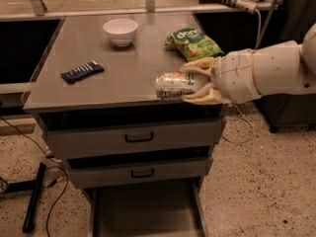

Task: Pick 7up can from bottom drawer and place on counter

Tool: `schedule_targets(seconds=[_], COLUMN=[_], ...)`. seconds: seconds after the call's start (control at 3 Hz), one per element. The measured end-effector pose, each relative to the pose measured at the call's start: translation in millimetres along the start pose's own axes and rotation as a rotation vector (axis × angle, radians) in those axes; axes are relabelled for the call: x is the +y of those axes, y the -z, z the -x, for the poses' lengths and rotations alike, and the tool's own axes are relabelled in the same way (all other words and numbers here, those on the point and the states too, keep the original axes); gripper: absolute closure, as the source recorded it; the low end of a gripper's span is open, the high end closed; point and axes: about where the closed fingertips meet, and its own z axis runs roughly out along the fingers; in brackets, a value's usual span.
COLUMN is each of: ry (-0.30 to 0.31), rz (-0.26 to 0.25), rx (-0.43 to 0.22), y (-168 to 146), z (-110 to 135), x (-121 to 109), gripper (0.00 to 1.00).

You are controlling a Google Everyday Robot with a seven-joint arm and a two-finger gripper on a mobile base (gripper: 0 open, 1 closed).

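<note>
My gripper (pixel 193 83) pinches the 7up can (pixel 170 86) between its two fingers, holding it sideways at my fingertips over the near edge of the counter (pixel 123 68), ready, I judge, for set-down, while the bottom drawer (pixel 143 214) stands open well below.

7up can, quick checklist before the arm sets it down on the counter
1. Grip: gripper shut on the can, at the counter's front right. Ok.
2. Can over the counter: ok, though close to the front edge.
3. Can upright: not ok, it lies sideways.
4. Can touching the counter: cannot tell.
5. Neighbours: bag just behind, apart; bowl farther back left. Ok.
</note>
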Motion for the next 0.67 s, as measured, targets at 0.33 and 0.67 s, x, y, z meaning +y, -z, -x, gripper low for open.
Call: schedule_targets(seconds=[0.33,0.67], ry=[-0.019,-0.075], rz=[0.010,-0.006], rx=[-0.081,-0.158], y=[-33.3,-72.6], z=[-14.7,-24.2], x=[-37.1,-76.5], gripper=[1.00,1.00])
